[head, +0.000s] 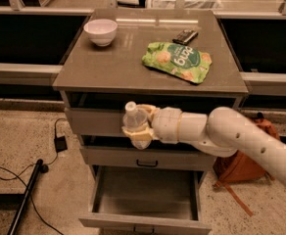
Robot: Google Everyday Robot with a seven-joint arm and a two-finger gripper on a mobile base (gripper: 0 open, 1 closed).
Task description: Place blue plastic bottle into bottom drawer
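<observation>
The claw [136, 132] grips the bottle [131, 117] tight and holds it upright in front of the upper drawers. Straight below, at 6 o'clock, the bottom drawer [133, 223] is pulled open. On the cabinet top [108, 67], a white bowl [100, 31] sits at 11 o'clock and a green snack bag [177, 61] at 1 o'clock. An orange backpack [241, 166] rests on the floor at 4 o'clock.

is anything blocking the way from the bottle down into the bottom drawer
Nothing visible does. The hand grips the blue plastic bottle in front of the cabinet, just above the middle drawer. The bottom drawer is pulled open below it.
</observation>
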